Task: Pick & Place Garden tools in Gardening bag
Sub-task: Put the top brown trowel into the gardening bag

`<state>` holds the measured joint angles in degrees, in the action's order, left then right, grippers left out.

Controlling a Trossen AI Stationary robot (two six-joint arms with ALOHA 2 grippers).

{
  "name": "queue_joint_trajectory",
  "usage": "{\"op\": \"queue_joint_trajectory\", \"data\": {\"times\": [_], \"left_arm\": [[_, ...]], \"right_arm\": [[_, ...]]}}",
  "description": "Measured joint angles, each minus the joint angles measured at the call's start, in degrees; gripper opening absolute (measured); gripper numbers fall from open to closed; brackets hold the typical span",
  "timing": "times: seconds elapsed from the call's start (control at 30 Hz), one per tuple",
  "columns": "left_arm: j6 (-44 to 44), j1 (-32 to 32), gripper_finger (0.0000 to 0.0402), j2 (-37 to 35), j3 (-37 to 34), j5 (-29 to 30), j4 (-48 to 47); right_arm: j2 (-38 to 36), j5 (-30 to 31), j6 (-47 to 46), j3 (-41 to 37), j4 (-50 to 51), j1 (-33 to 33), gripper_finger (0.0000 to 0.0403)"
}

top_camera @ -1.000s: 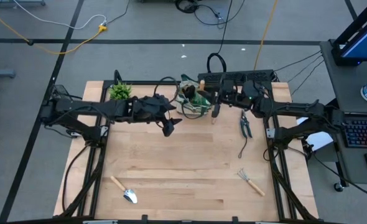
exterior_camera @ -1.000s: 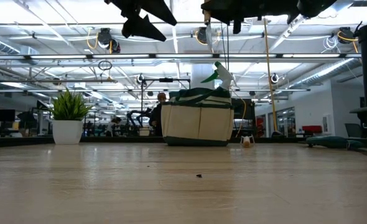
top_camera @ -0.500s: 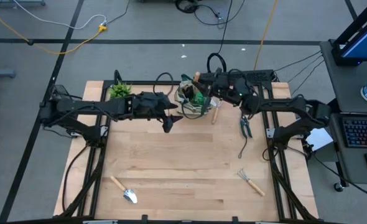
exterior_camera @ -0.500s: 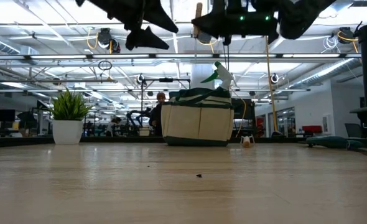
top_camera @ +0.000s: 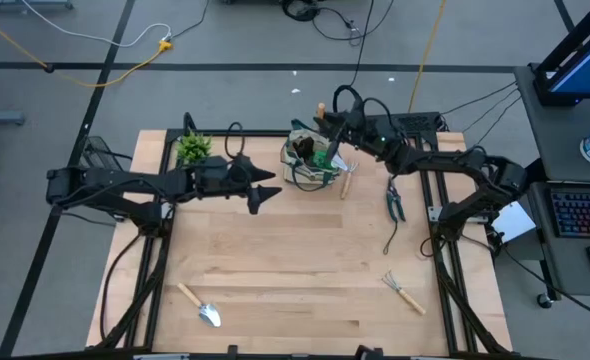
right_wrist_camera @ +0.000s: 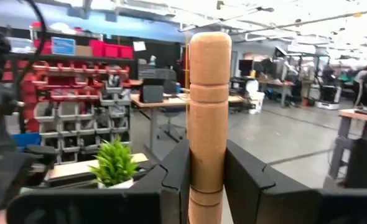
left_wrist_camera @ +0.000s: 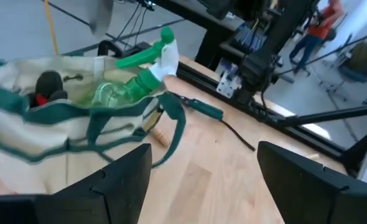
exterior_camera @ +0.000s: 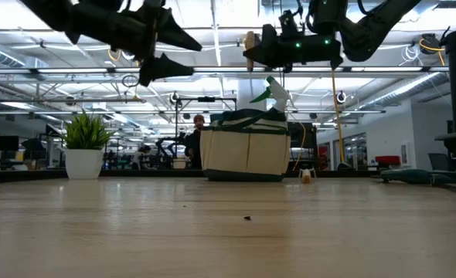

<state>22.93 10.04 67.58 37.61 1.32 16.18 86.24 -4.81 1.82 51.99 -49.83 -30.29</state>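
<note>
I saw a matt cloth bag, a glossy green plastic spray bottle, and a smooth wooden handle upper centre.

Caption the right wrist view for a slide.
Right gripper shut on a wooden tool handle, potted plant beyond.

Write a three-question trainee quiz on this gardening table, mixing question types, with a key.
1. True or false: the green spray bottle with white nozzle lies in the round beige fabric gardening bag.
2. What does the right gripper hold? A) black pruning shears B) a wooden tool handle C) nothing
3. Which wooden-handled tool lies nearest the table's front left corner?

Key: 1 true. 2 B, the wooden tool handle. 3 the silver trowel.
</note>
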Motion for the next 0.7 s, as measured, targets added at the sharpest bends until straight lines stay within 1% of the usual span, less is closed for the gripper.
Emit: {"op": "queue_joint_trajectory", "data": {"times": [0.13, 0.2, 0.3, 0.4, 0.57, 0.7], "left_arm": [[1.56, 0.02, 0.0296, -1.70, -3.07, 0.15, 1.18], [1.87, 0.00, 0.0296, -1.78, -3.71, 0.15, 1.76], [2.84, -0.04, 0.0296, -1.71, -4.67, 0.12, 2.04], [2.81, -0.04, 0.0296, -1.75, -4.72, 0.18, 2.27], [1.66, -0.04, 0.0296, -1.72, -4.72, 0.17, 4.05], [1.61, -0.04, 0.0296, -1.72, -4.72, 0.16, 4.95]], "right_arm": [[-0.04, -2.92, -0.23, 0.00, 2.93, -1.84, 0.0061], [0.02, -3.43, -0.24, 0.00, 4.54, -2.54, 0.0061], [-0.04, -6.11, -0.73, 0.02, 5.04, -3.91, 0.0061], [0.16, -7.44, -1.46, 0.01, 6.84, -5.01, 0.0061], [2.15, -11.70, -3.42, 0.00, 6.11, -6.13, 0.0061], [4.70, -13.53, -4.14, 0.00, 4.14, -6.43, 0.0061]]}}
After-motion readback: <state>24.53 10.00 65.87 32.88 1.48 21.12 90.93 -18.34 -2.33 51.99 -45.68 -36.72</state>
